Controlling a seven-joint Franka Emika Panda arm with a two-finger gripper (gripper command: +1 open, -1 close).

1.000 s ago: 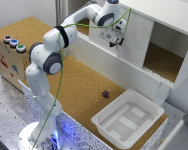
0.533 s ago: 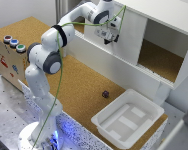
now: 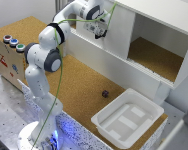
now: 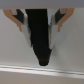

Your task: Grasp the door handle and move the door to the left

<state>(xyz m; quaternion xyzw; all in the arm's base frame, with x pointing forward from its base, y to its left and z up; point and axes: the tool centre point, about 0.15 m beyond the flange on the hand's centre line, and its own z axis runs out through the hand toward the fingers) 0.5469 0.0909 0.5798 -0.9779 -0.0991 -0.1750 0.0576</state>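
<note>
Gripping the dark door handle [image 4: 41,35], gripper [image 3: 100,33] jaws pinching it, white door [image 3: 116,37] partly hidden

1. The gripper [image 3: 99,34] sits against the door [image 3: 116,37], and the handle there is plain to see.
2. In the wrist view, the fingers [image 4: 20,19] are blurred but in view down to their tips.
3. The jaws are part open, around the handle.
</note>
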